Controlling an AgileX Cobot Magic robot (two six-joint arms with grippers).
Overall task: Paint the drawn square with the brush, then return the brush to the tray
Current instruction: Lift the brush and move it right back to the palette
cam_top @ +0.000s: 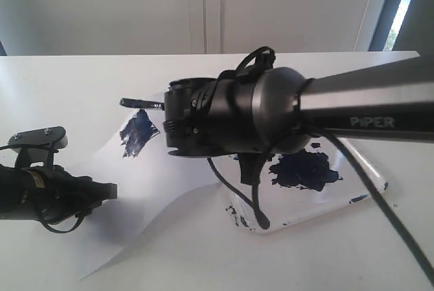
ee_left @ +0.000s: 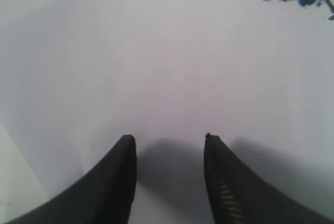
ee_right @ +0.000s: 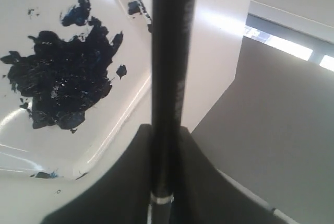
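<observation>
Black stick brush (ee_right: 169, 51) pinched in R hand (ee_right: 167, 131), L hand (ee_left: 168, 138) spread over matte paper (ee_left: 156, 51)

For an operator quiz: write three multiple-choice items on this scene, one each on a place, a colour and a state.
1. Where is the paint puddle? A in the tray; B on the floor; C in a cup.
2. What colour fills the drawn square? A red; B dark blue; C green.
3. What state is the right tool in? A open, empty; B shut on the brush; C out of view.
Answers: 1 A, the tray's rim surrounds it. 2 B, it is a dark-blue blotch. 3 B, it clamps the handle.
</observation>
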